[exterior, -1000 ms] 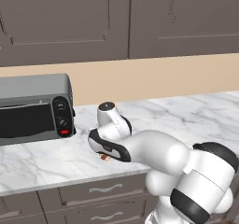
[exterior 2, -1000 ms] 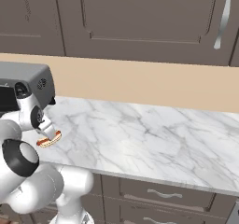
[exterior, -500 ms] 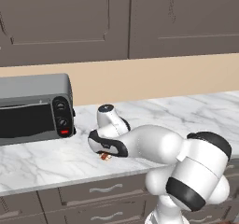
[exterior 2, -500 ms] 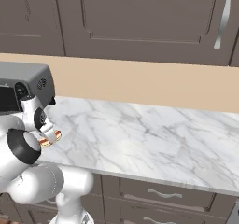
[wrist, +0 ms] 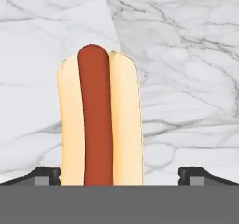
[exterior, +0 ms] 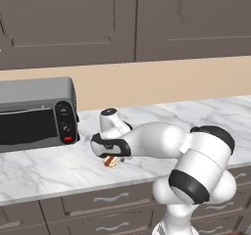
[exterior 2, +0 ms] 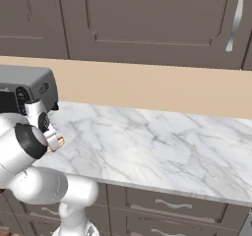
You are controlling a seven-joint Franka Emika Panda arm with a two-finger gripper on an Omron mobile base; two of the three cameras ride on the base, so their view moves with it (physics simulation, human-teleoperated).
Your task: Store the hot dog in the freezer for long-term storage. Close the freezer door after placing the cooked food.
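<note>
Even, soft rendered light; sharp, glare-free.

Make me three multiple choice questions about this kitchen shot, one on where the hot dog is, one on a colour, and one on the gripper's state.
1. Where is the hot dog?
A. On the marble counter
B. Inside the toaster oven
C. In a drawer

2. What colour is the toaster oven?
A. Red
B. Grey
C. White

3. How is the gripper?
A. Shut on the bun
B. Open, fingertips either side of the hot dog
C. Holding a handle

Answers: A, marble lies beneath it; B, grey casing; B, gaps show between bun and fingertips.
</note>
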